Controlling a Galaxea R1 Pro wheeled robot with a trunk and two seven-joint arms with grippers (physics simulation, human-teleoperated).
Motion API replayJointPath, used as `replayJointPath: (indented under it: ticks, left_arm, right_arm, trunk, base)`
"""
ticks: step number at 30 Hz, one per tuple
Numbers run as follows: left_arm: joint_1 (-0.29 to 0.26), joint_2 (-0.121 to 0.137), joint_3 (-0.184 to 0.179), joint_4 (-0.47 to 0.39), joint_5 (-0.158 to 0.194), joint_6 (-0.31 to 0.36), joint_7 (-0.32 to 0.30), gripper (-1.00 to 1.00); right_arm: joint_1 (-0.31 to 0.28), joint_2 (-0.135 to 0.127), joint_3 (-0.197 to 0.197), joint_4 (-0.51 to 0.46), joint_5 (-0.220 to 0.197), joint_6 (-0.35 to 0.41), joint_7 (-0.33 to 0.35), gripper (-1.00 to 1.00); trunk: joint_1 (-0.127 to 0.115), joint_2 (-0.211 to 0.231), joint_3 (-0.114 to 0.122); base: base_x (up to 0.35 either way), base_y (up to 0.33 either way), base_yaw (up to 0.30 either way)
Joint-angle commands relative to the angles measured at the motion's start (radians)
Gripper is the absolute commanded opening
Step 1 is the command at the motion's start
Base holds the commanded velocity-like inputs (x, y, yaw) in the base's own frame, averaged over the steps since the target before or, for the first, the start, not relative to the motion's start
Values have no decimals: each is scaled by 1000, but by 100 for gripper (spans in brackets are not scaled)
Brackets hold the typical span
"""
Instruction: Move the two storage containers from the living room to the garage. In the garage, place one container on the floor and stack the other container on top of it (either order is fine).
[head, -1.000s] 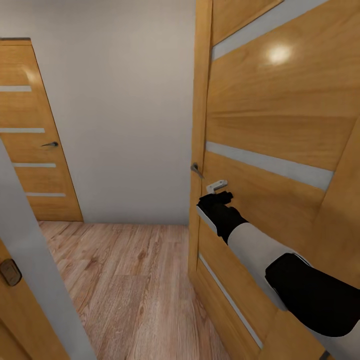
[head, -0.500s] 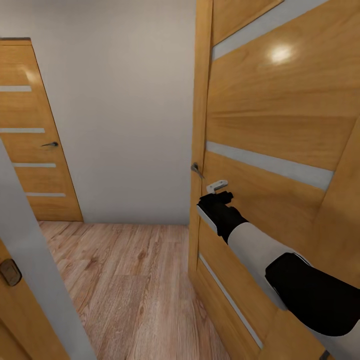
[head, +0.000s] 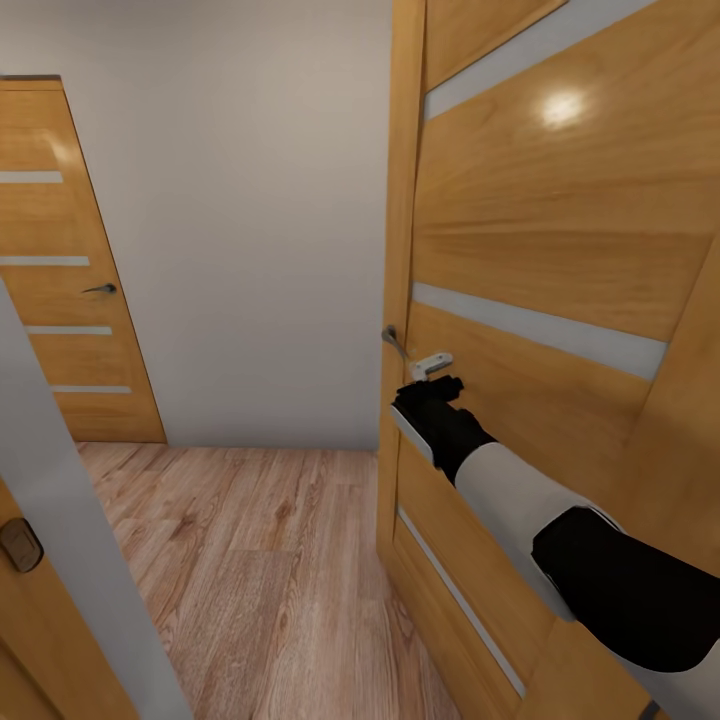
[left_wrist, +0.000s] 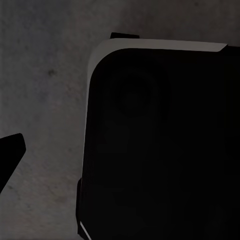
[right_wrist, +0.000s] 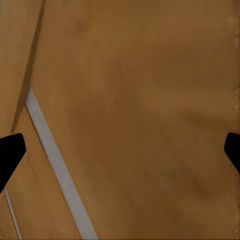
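We are at a wood-panelled door (head: 560, 250), standing ajar on our right side, with our right gripper (head: 440, 385) reaching up towards the grey lever handle (head: 430, 364) on its face. Compared with half a second ago, the gripper has crept a little higher and closer to the lever — its white piece has moved up with the dark wrist, and the handle is still a little further up and to the left. The rest of the scene is unchanged, so the base is parked and only the arm is working.

In the right wrist view the two fingertips (right_wrist: 10, 155) sit at opposite edges with bare door panel between them, so the jaws are spread wide and hold nothing. In the left wrist view one dark fingertip (left_wrist: 11, 152) shows beside a large black body panel (left_wrist: 160, 145) over grey floor (left_wrist: 45, 75); we cannot tell whether that gripper is spread or closed.

Beyond the door edge lie light wood-plank flooring (head: 270, 560), a white wall (head: 240, 200) and a second panelled door (head: 70, 270), closed. The two storage containers are nowhere here — we judge we are in transit, and the small rise toward the lever suggests we are about to work the door to get through.
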Motion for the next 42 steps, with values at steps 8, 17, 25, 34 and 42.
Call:
replayJointPath:
  ticks: [8, 17, 25, 34, 42]
  left_arm:
    - [0, 0, -4, 0, 6, -2, -1, 100]
    - [0, 0, -6, 0, 5, -2, -2, 100]
    - [0, 0, -5, 0, 5, -2, 0, 100]
    - [0, 0, -5, 0, 6, -2, 0, 100]
    - [0, 0, -4, 0, 6, -2, 0, 100]
  right_arm:
    - [-1, 0, 5, -127, -14, 50, -9, 100]
    - [-1, 0, 10, -134, -7, 48, 88, 100]
    - [-1, 0, 12, -133, -2, 51, 85, 100]
    - [-1, 0, 13, -14, 43, 41, 49, 100]
    - [-1, 0, 9, 29, 45, 31, 48, 100]
  trunk:
    - [0, -1, -1]
    - [0, -1, -1]
    - [0, -1, -1]
    - [0, -1, -1]
    - [0, -1, -1]
  base:
    - [68, 0, 0]
    - [301, 0, 0]
    - [162, 0, 0]
    - [6, 0, 0]
    - [0, 0, 0]
